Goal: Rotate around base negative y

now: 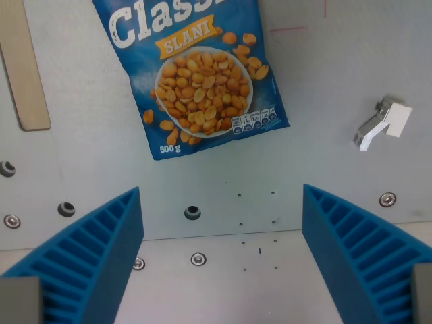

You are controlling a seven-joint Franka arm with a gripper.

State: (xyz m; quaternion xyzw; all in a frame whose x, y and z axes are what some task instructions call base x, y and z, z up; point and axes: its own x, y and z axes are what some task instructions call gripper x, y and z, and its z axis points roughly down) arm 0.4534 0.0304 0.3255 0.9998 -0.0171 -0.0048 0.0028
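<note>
A blue bag of salted peanuts lies flat on the grey metal table in the upper middle of the wrist view, tilted a little, its top cut off by the frame. My gripper hangs above the table below the bag. Its two blue ribbed fingers show at the lower left and lower right. The jaws stand wide apart with nothing between them. The gripper is clear of the bag.
A light wooden strip lies at the wrist view's left edge. A small white and grey bracket sits at the right. Several screws and holes dot the table, and a plate seam runs across near the fingers.
</note>
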